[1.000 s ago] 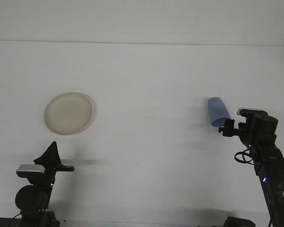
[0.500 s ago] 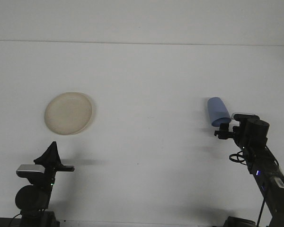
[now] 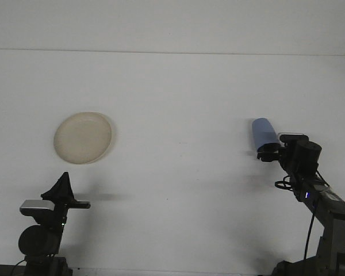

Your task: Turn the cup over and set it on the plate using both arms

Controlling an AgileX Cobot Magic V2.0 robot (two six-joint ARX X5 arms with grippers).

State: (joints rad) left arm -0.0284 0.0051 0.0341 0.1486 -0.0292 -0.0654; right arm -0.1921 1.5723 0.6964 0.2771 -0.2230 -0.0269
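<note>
Toward the right edge of the white desk (image 3: pixel 178 86), a blue cup (image 3: pixel 264 132) is lying on its side, its lower end hidden behind the right claw (image 3: pixel 267 154), which is reaching in from the near right corner. Dark fingers are crowding the cup's near end, but the front view is too small and too dim there to settle whether they are spread, pressed together or already pinching the cup; that cannot be told. Behind the claw, the right arm (image 3: pixel 313 190) is trailing down and out of the picture at the bottom edge, with a cable looping beside it and a small blue light glowing on its side.

Well apart, toward the left edge, a cream plate (image 3: pixel 83 137) is sitting flat and bare on the desk. Near the front left corner, the left claw (image 3: pixel 61 188) is pointing level, away from the front edge, showing only as a dark wedge, its fingers closed. Its base is cut off by the bottom edge. No brand, label or writing is readable anywhere.
</note>
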